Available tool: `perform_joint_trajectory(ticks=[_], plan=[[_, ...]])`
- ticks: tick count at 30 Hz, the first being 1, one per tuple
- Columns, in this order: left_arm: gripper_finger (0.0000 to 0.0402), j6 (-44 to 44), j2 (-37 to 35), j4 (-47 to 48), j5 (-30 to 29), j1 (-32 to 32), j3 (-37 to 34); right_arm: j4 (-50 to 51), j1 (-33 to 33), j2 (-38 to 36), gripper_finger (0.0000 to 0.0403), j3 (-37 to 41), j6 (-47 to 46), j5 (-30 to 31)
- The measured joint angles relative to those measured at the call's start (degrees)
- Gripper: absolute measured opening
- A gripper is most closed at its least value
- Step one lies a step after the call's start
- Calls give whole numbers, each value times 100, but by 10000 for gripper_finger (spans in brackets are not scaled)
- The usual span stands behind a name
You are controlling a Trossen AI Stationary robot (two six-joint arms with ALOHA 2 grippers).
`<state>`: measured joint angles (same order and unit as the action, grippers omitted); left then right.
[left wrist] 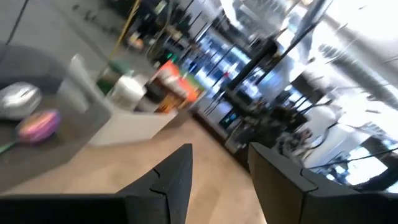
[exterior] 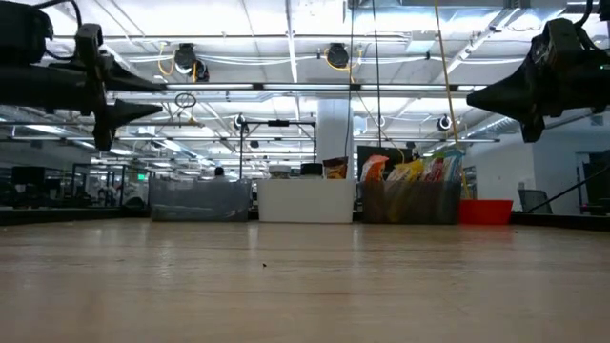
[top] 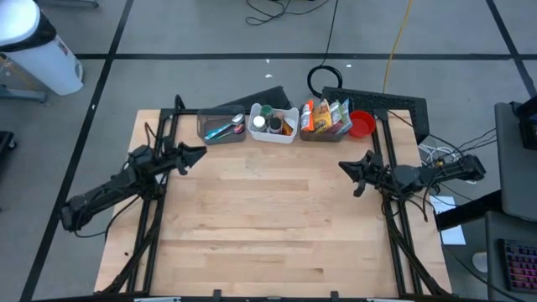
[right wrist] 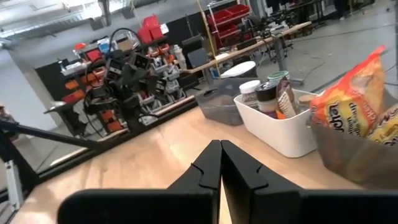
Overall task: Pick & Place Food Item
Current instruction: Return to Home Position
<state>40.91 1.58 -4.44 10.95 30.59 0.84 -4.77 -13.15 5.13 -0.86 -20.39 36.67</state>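
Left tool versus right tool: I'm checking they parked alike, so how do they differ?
The left tool has its fingers apart; the right tool has them shut together. The left tool hangs over the left side of the table, the right tool over its right side. Both hold nothing.

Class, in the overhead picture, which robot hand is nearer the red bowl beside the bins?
Right. The right hand hangs over the table just short of the red bowl; the left hand is across the table, by the grey bin at the row's other end.
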Motion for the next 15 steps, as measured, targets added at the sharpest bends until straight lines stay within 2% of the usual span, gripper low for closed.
perform_joint_trajectory(ticks=[6, 10, 15], plan=[[163, -314, 90, 241, -189, 2, 7, 19, 121, 2, 0, 0, 358, -63], [163, -773, 273, 272, -382, 0, 7, 15, 118, 2, 0, 0, 789, 222], [163, -1486, 661, 273, -365, 0, 7, -51, 118, 2, 0, 2, 807, 260]])
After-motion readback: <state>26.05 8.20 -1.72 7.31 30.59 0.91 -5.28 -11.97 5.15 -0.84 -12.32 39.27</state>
